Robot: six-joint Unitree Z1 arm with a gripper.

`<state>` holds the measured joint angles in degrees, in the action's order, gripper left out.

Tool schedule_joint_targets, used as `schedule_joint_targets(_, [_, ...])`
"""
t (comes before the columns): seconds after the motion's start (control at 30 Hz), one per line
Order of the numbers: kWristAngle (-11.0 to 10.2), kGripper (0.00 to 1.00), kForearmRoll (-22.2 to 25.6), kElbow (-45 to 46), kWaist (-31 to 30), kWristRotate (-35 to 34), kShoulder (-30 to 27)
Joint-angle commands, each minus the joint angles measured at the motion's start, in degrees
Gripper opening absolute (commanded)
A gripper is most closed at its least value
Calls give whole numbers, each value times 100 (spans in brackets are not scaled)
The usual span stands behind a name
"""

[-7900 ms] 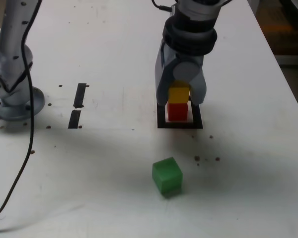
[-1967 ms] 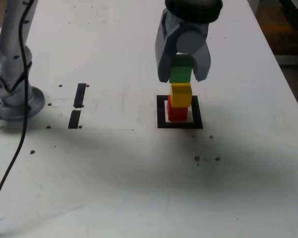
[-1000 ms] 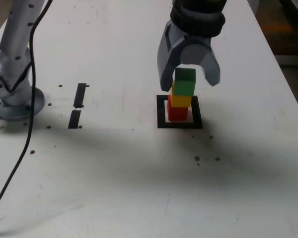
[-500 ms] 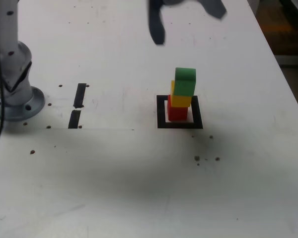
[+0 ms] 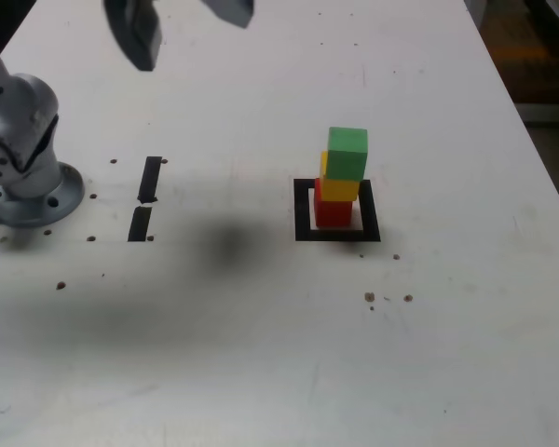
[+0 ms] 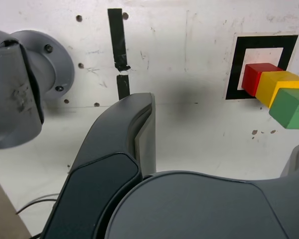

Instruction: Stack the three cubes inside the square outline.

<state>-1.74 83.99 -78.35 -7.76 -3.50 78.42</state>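
The grey gripper [image 5: 182, 23] hangs high, jaws apart and empty, clear of the tower: small green cube [image 5: 347, 154] on yellow cube [image 5: 339, 186] on red cube [image 5: 333, 211], inside the black square outline [image 5: 304, 212], slightly staggered.

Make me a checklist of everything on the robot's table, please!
Surface: white table, scuffed, dark specks near the square.
Job's things: red cube inside the square outline; yellow cube on it; green cube on top, slightly offset.
Clutter: two black tape strips.
Grippers: gripper open, empty, high above the table, away from the stack.
Cables: nothing seen in the exterior view.
Surroundings: arm's grey base at the exterior view's left.
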Motion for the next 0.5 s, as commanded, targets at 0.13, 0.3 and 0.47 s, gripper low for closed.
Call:
schedule_joint_targets(0.13, [-7, 100, -1183, 2767, 11, 129, 89])
schedule_joint_targets(0.3, [-10, 100, -1725, 3334, 11, 165, 133])
schedule_joint_targets(0.47, [-20, 100, -1945, 3513, 11, 175, 137])
